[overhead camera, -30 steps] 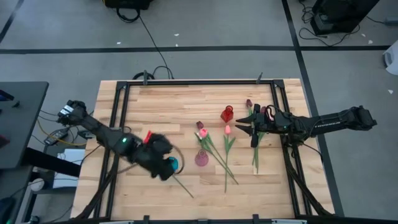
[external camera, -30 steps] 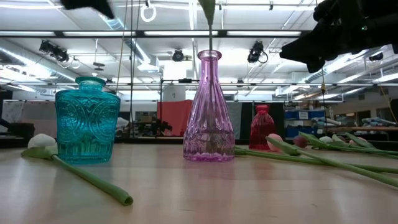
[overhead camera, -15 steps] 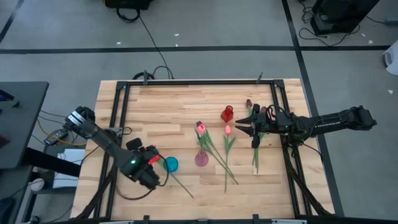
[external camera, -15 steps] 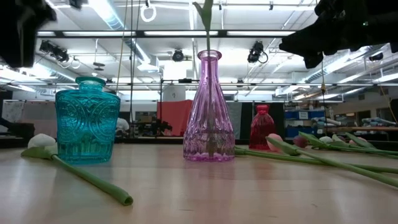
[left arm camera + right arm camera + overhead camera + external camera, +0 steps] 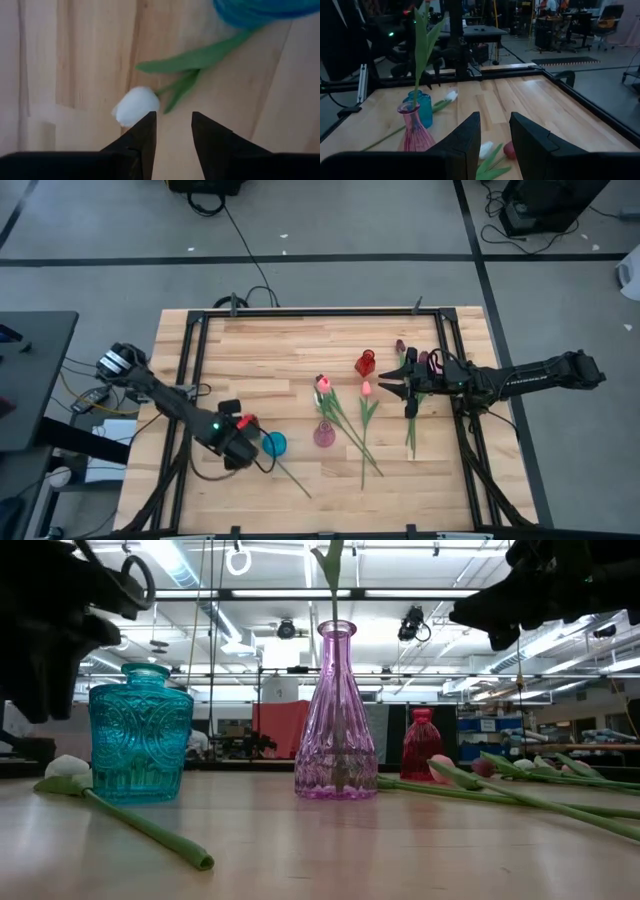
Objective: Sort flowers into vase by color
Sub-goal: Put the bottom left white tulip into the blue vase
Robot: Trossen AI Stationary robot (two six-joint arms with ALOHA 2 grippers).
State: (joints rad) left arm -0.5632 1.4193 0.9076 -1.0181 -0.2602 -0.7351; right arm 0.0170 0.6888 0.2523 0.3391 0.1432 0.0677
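A white tulip lies on the table, its head beside the teal vase and its stem running toward the near edge. My left gripper hangs open just above and beside that head, touching nothing. A green stem stands in the pink vase; its head is above the low view's top. Pink tulips lie on the table right of the pink vase. My right gripper waits open and empty above the table near the red vase.
Dark red tulips and a green stem lie under and beside the right arm. The three vases stand close together mid-table. Black frame rails run along the table's left and right sides.
My left gripper has gone from above the teal vase toward the table's left edge and come down beside the vase, over the white tulip's head. The stem in the pink vase has settled lower; the other flowers and the vases have kept still.
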